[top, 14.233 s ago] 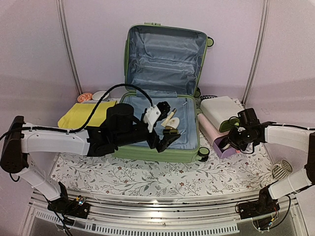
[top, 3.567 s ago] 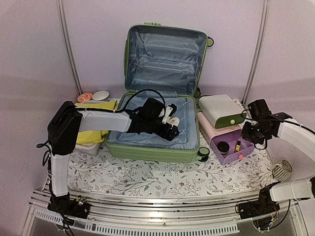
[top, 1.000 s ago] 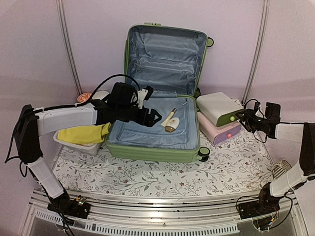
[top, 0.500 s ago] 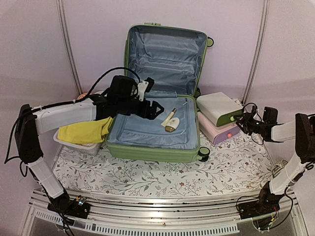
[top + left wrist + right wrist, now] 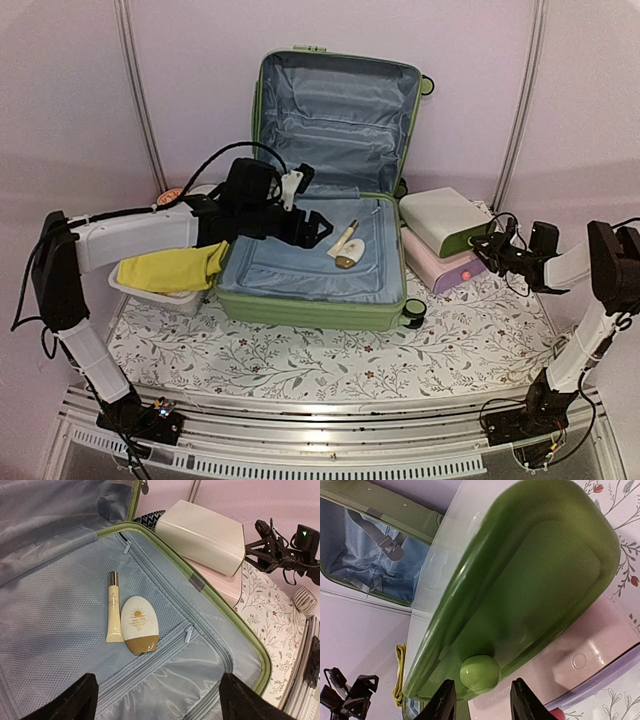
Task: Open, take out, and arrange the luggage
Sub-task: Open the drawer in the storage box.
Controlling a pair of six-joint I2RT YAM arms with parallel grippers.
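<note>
Floral table (image 5: 300,370) carries the open luggage (image 5: 310,312) at its middle, lid upright. Left gripper (image 5: 318,228) hovers spread wide and empty over a white-and-tan bottle (image 5: 139,630) and tube (image 5: 114,610); it should probably move forward and down, straddling one. Right gripper (image 5: 482,690), half-parted and holding nothing, flanks a green knob (image 5: 479,674).

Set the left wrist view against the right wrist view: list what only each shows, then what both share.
Only the left wrist view: a cream tube and an oval white-and-gold bottle lying side by side on the luggage floor lining, ahead of the open left gripper.
Only the right wrist view: the round green knob on the box front, with the right gripper fingers either side of it, not touching.
Both: the white-and-green box and the luggage's grey-blue lining.
</note>
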